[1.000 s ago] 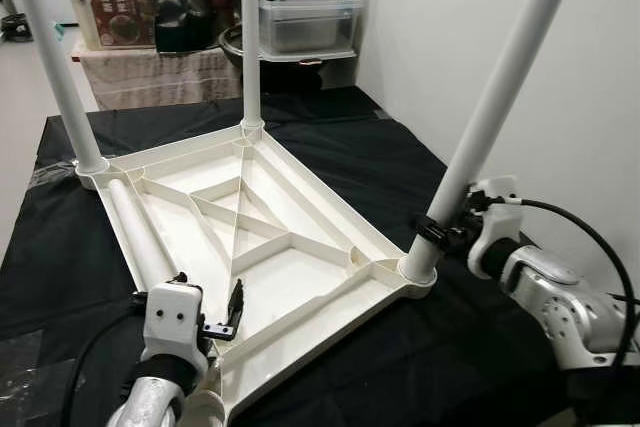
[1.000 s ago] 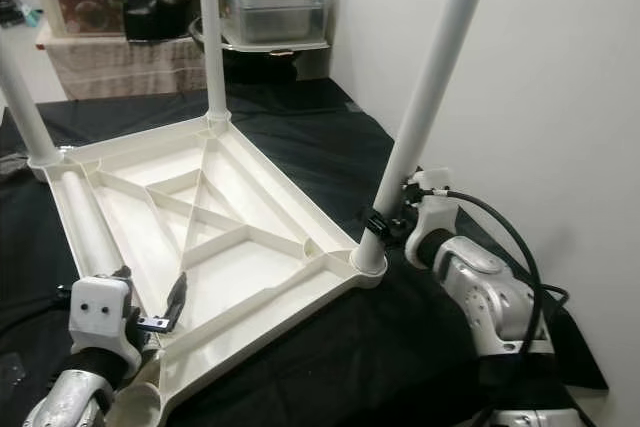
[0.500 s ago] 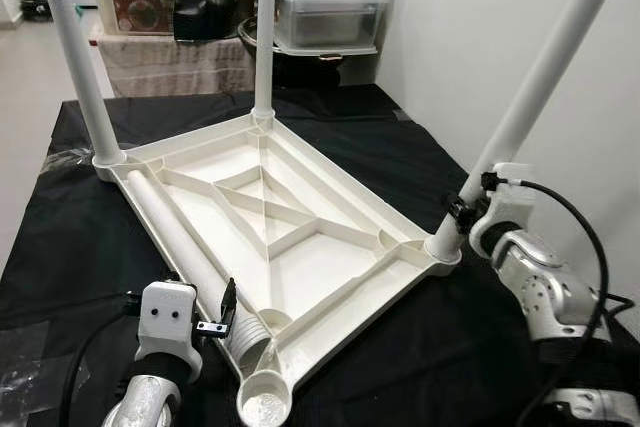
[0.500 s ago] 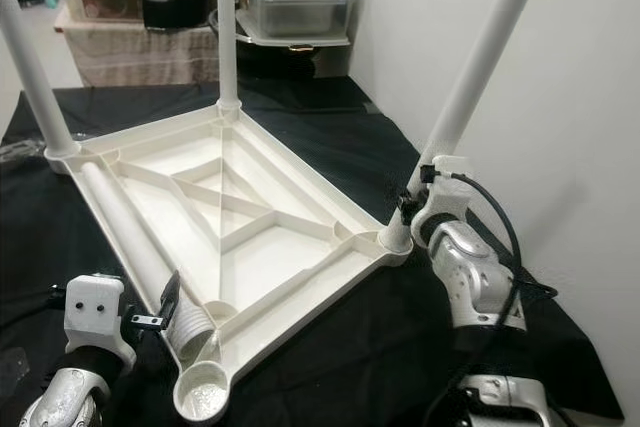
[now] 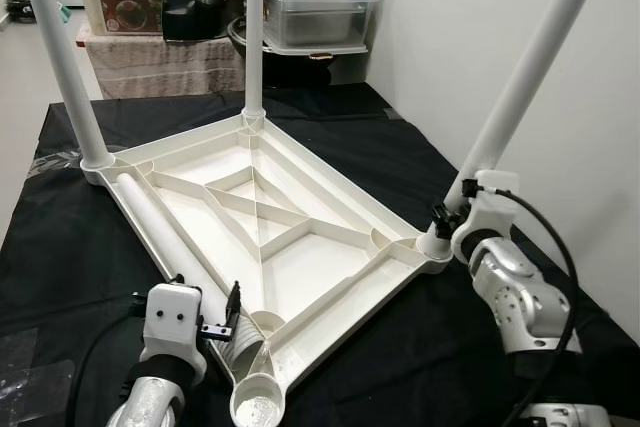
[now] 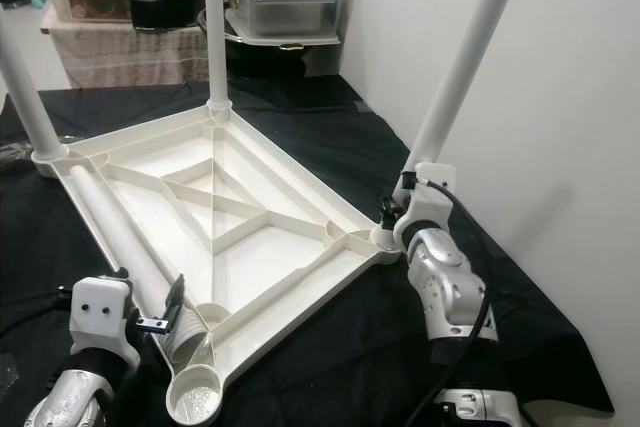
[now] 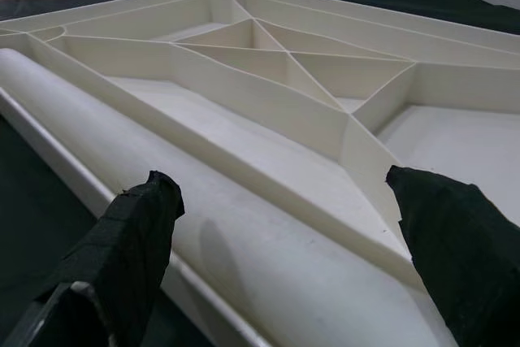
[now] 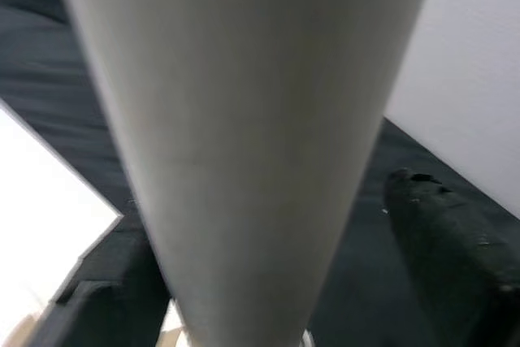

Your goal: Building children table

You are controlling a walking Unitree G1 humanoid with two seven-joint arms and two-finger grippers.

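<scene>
The white table top (image 5: 300,267) lies upside down on a black cloth. Two white legs stand upright in its far corners (image 5: 62,67) (image 5: 252,37). A third leg (image 5: 515,97) leans outward from the right corner socket. My right gripper (image 5: 443,219) sits low on this leg, just above the socket. In the right wrist view the leg (image 8: 244,119) runs between the fingers (image 8: 455,241), with a gap on one side. A fourth leg (image 5: 160,232) lies loose along the top's left edge. My left gripper (image 7: 284,201) is open astride its threaded near end (image 5: 243,332).
The near corner socket (image 5: 257,407) stands empty. A white wall runs close along the right. Storage boxes (image 5: 315,17), a pot and a cloth-covered stand crowd the far end beyond the table. Clear plastic wrapping lies on the black cloth (image 5: 60,247) on the left.
The camera has pulled back, bringing the near corner socket into view. My right gripper has shifted sideways and turned, still low on the leaning leg. The left gripper stays by the loose leg.
</scene>
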